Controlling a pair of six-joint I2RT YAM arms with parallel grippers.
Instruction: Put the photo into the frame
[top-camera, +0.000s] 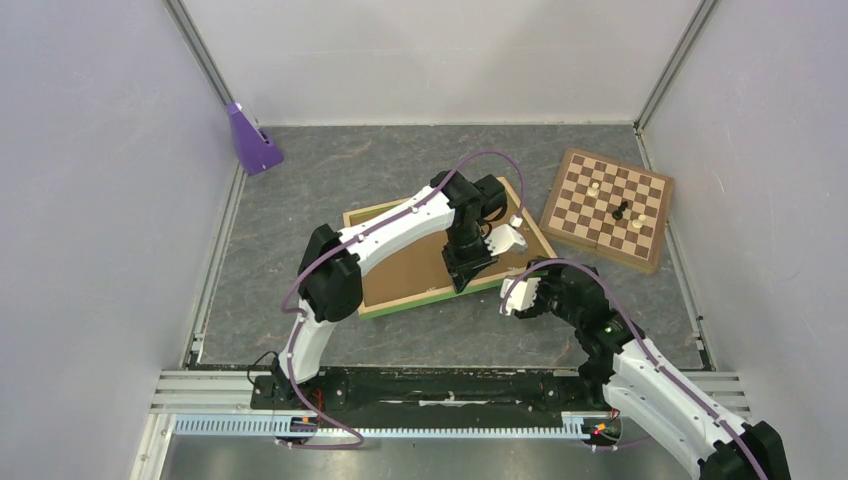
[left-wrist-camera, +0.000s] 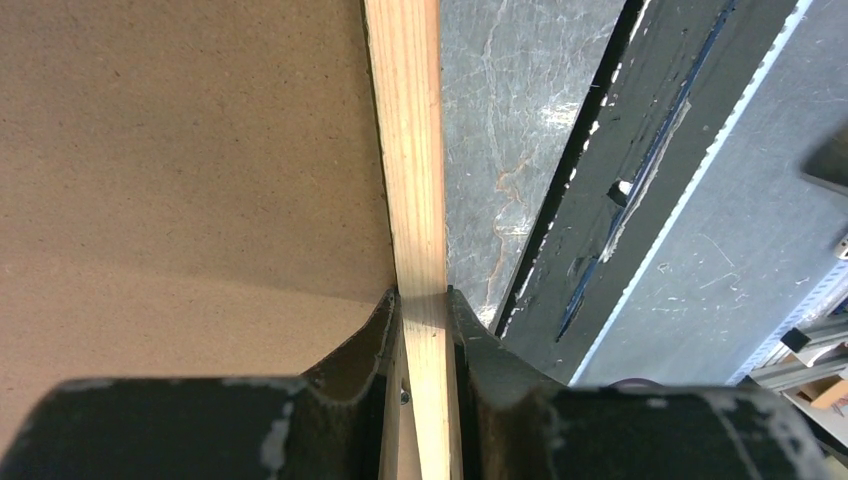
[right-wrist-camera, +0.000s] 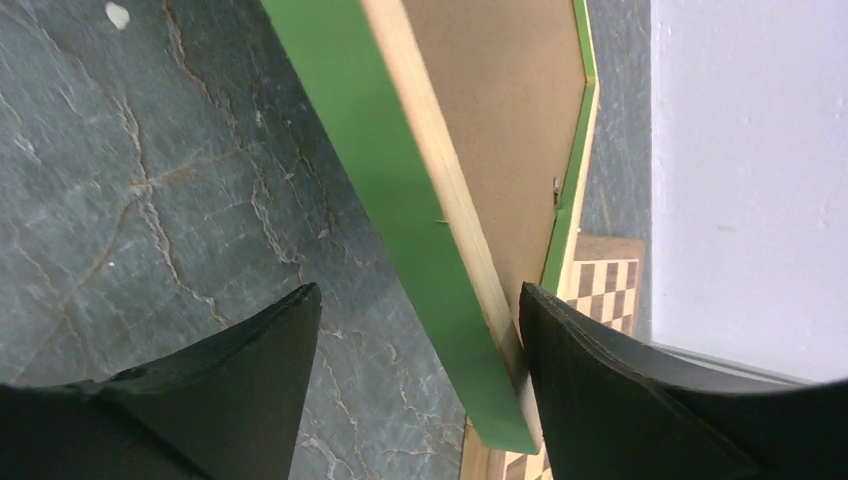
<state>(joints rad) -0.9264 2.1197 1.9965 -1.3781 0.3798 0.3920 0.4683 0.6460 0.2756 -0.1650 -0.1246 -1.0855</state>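
The frame (top-camera: 410, 298) lies in the middle of the table with its pale wood back up and green along its outer sides. A brown hardboard panel (top-camera: 405, 265) fills it. My left gripper (top-camera: 468, 270) reaches over the frame and is shut on its near rail. In the left wrist view the gripper (left-wrist-camera: 424, 300) pinches the pale wood rail (left-wrist-camera: 412, 150) between both fingers. My right gripper (right-wrist-camera: 418, 290) is open and straddles the green rail (right-wrist-camera: 400, 200) near a corner, with the right-hand finger (right-wrist-camera: 600, 380) against the wood edge. The photo is out of view.
A brown-and-cream chessboard (top-camera: 608, 208) with a few pieces lies at the back right, close to the frame's far corner. A purple block (top-camera: 250, 140) stands at the back left by the wall. White walls close in the table on three sides.
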